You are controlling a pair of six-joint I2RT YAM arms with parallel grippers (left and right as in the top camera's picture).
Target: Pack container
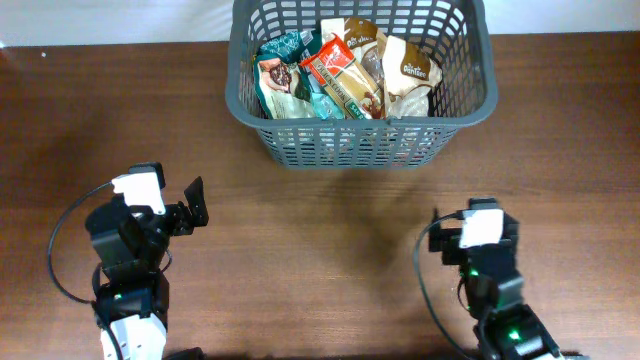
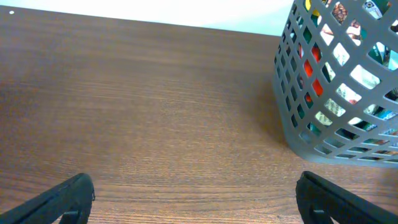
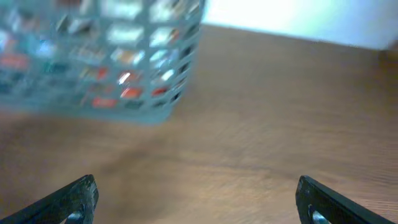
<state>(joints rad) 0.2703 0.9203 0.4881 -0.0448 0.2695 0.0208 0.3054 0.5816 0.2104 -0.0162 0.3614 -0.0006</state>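
- Since no loose packet shows anywhere on the wooden table [image 1: 320, 220], the packing looks finished or very nearly so, and the step in hand is probably parking the arms clear of the load
- The basket [image 1: 350, 145] sits at the top centre of the overhead frame, upright, its rim running off the top edge; it shows again at the right edge of the left wrist view [image 2: 336, 93] and, blurred, at the upper left of the right wrist view [image 3: 99, 62]
- Inside it lie a teal packet [image 1: 280, 75], a red packet [image 1: 335, 75] and a beige packet [image 1: 410, 70], overlapping and leaning on one another, all below the rim as far as can be told
- The left gripper [image 2: 196, 199] is at the lower left of the overhead frame, fingers spread wide with nothing between them, well apart from the basket
- The right gripper [image 3: 196, 199] is at the lower right, likewise spread and empty — only bare wood lies ahead of it
- To do this well, keep both claws low and back from the lattice wall so a fingertip cannot snag a slot and drag the basket
- If another packet does arrive, lower it over the middle and release only below the rim — the leaning packets could tip out otherwise
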